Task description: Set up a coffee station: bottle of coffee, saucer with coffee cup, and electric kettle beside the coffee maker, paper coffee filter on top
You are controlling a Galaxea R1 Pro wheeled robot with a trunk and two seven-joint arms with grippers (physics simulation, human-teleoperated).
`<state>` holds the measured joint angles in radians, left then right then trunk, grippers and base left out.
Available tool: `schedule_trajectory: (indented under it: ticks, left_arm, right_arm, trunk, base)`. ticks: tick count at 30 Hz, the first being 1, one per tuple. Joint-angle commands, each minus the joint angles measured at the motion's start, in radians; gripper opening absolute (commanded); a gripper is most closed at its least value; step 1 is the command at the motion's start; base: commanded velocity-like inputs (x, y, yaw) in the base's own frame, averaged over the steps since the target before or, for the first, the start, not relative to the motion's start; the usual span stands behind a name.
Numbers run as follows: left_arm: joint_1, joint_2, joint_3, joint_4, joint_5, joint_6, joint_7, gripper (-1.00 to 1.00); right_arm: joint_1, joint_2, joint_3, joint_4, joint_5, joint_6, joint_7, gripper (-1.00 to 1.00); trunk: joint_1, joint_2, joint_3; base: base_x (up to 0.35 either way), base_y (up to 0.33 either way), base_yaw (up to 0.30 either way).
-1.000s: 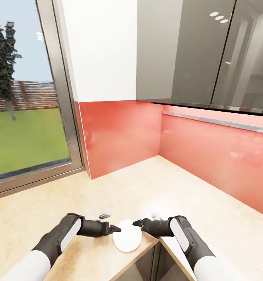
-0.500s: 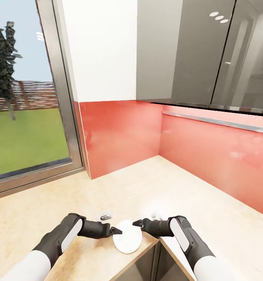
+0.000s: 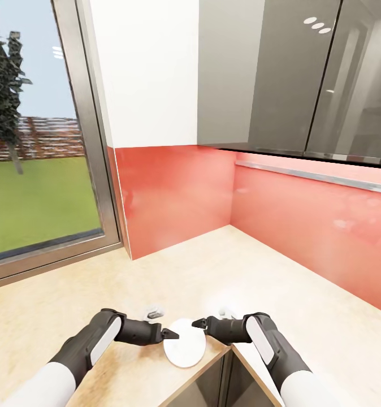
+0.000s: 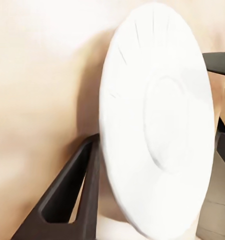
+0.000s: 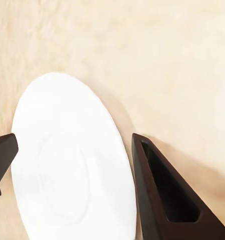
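Left end effector (image 3: 170, 334) is open around the saucer's rim; wrist view shows right end effector (image 3: 197, 324) spread wide

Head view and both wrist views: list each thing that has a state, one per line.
Small round white flat saucer: tilted and slightly raised off the countertop, between the two grippers, nothing on it.
Left gripper: fingertips at the saucer's rim, one dark finger beside the saucer; open.
Right gripper: open, fingers straddling the saucer's right rim.
Glossy grey upper cabinet doors: closed.
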<state>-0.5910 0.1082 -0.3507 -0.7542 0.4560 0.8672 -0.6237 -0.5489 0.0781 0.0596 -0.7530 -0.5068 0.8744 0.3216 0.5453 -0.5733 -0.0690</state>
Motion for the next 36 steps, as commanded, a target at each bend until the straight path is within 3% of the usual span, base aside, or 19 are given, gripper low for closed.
schedule_trajectory:
  ticks: [1,22,27,36]
  left_arm:
    - [-0.001,0.001,-0.003,-0.001,0.000,0.003,0.000,1.00]
    - [-0.001,-0.018,-0.002,-0.004,0.000,0.023,0.000,1.00]
    - [-0.001,-0.025,-0.002,-0.004,0.000,0.024,0.000,1.00]
    - [-0.001,-0.024,-0.002,-0.004,0.000,0.024,-0.001,1.00]
  right_arm:
    - [-0.001,0.000,0.000,0.000,0.011,0.003,0.005,1.00]
    - [-0.001,0.003,0.001,0.000,0.011,0.003,0.005,1.00]
    - [-0.001,0.004,0.041,0.000,0.011,0.003,0.005,1.00]
    - [0.000,0.005,0.048,0.000,0.011,0.003,0.005,1.00]
  trunk:
    - [0.001,-0.002,-0.002]
    - [0.001,-0.002,-0.002]
    - [0.001,-0.002,-0.002]
    - [0.001,-0.002,-0.002]
  base:
    - [0.000,0.000,0.000]
    - [0.000,0.000,0.000]
    - [0.000,0.000,0.000]
    - [0.000,0.000,0.000]
